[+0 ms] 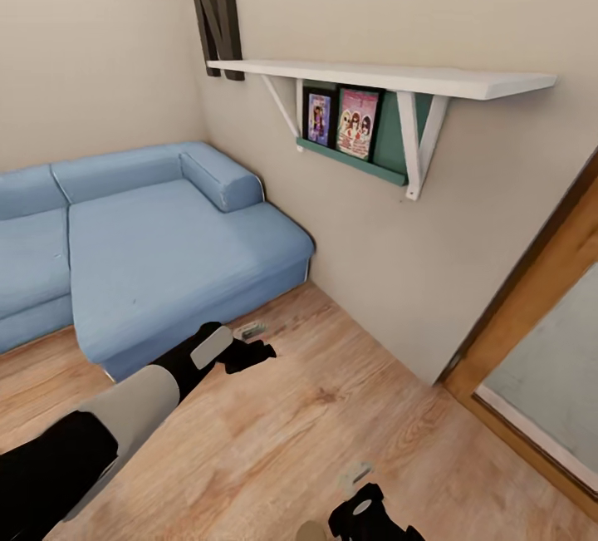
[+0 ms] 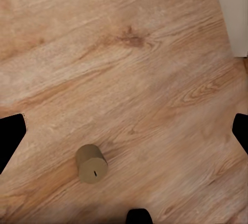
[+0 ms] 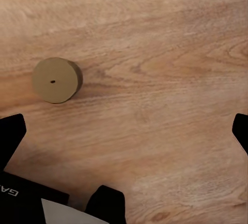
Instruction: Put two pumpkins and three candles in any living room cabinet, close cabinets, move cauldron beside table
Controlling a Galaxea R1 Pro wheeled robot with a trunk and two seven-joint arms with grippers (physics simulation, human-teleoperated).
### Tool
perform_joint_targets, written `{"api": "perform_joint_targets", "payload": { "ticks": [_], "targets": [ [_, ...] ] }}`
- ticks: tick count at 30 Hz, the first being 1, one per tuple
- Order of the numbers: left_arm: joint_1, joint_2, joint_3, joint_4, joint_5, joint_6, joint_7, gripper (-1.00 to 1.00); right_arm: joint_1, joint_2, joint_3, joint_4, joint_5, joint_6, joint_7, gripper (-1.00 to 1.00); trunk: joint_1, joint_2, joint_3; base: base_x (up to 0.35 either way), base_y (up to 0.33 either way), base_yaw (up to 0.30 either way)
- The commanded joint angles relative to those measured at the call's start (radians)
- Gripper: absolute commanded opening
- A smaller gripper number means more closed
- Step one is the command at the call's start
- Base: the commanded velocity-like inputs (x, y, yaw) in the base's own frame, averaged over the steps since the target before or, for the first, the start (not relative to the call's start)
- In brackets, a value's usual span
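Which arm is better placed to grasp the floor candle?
Probably right: in the head view the candle lies beside the open right gripper, while the left gripper is farther off.

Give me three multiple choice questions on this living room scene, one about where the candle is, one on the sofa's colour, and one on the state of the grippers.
1. Where is the candle?
A. on the wood floor
B. on the sofa
C. on the white shelf

2. What colour is the sofa?
A. red
B. light blue
C. dark brown

3. How are the two grippers?
A. both shut on a candle
B. one holds a pumpkin
C. both open and empty

Answers:
1 A, both wrist views show it standing alone on the planks.
2 B, the head view shows blue cushions.
3 C, the left gripper and right gripper have fingertips wide apart at the picture edges, bare floor between.
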Motion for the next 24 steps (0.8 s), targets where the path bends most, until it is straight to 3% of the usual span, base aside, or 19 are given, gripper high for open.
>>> {"api": "perform_joint_targets", "payload": {
  "ticks": [1,6,10,12,14,16,18,20,21,24],
  "targets": [
    [0.0,0.0,0.0,0.0,0.0,0.0,0.0,1.0,0.0,0.0,0.0,0.0,-0.001,0.0,0.0,1.0,0.0,0.0,0.0,0.0,0.0,0.285],
    [0.0,0.0,-0.001,-0.011,0.0,0.0,0.0,1.0,0.0,0.005,0.0,-0.007,-0.001,0.0,-0.025,1.0,0.0,0.0,0.0,0.0,0.0,0.288],
    [0.001,0.002,-0.002,-0.141,0.005,0.001,-0.014,1.0,0.0,0.015,0.001,-0.053,-0.001,0.0,-0.059,1.0,0.0,0.0,0.0,0.0,0.0,0.291],
    [0.003,0.003,-0.002,-0.184,0.014,0.0,-0.039,1.0,0.0,0.016,0.001,-0.061,-0.001,0.0,-0.061,1.0,0.0,0.0,0.0,0.0,0.0,0.291],
    [0.004,0.014,-0.001,-0.22,0.033,-0.002,-0.113,1.0,0.0,0.016,0.002,-0.068,-0.001,0.0,-0.062,1.0,0.0,0.0,0.0,0.0,0.0,0.291],
    [0.004,0.03,0.001,-0.233,0.049,-0.004,-0.241,1.0,0.0,0.016,0.003,-0.072,-0.001,0.0,-0.064,1.0,0.0,0.0,0.0,0.0,0.0,0.291],
    [0.006,0.056,0.002,-0.234,0.057,-0.004,-0.421,1.0,0.0,0.016,0.003,-0.072,-0.001,0.0,-0.064,1.0,0.0,0.0,0.0,0.0,0.0,0.291],
    [0.008,0.089,0.001,-0.233,0.059,-0.005,-0.65,1.0,0.0,0.016,0.004,-0.072,-0.001,0.0,-0.065,1.0,0.0,0.0,0.0,0.0,0.0,0.291],
    [0.009,0.11,0.0,-0.22,0.057,-0.007,-0.882,1.0,0.0,0.016,0.004,-0.071,-0.001,0.0,-0.065,1.0,0.0,0.0,0.0,0.0,0.0,0.291],
    [0.01,0.12,-0.002,-0.131,0.051,-0.01,-1.13,1.0,0.0,0.016,0.004,-0.066,-0.001,0.0,-0.066,1.0,0.0,0.0,0.0,0.0,0.0,0.291]
  ]
}}
